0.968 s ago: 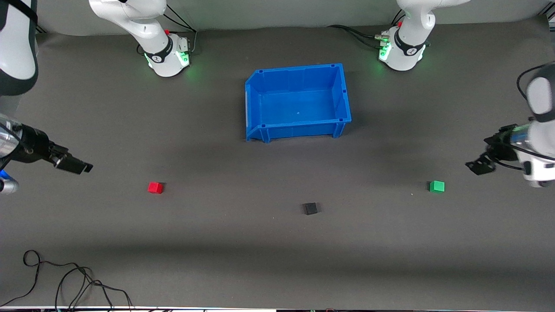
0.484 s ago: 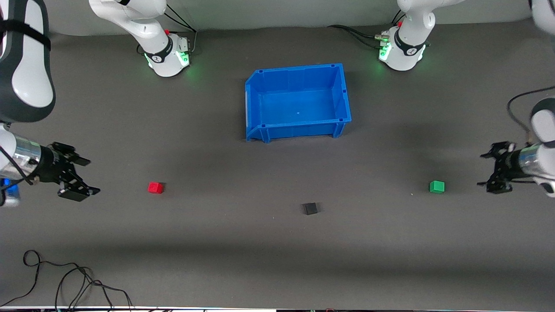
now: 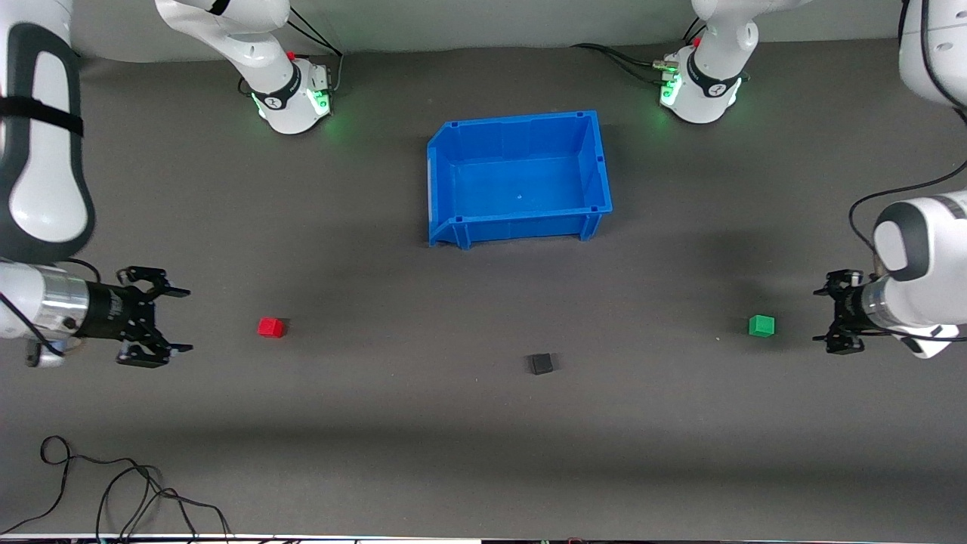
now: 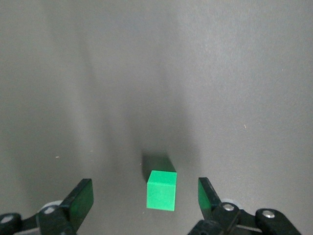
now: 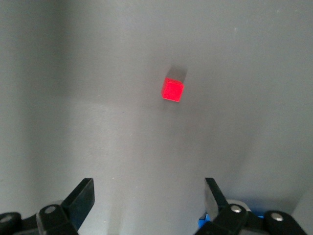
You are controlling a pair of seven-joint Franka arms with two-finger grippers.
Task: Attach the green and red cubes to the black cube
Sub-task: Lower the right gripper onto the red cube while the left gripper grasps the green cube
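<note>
Both grippers have swung round since a second ago to face their cubes. The left gripper point(image 3: 821, 316) now hangs low at its end of the desk point(image 3: 423, 423), jaws wide, just beside the green cube point(image 3: 761, 326). The right gripper point(image 3: 178, 320), jaws wide too, is still high up and well short of the red cube point(image 3: 270, 327). The black cube point(image 3: 540, 363) lies between them, untouched, nearer the camera than the bin point(image 3: 438, 189).
</note>
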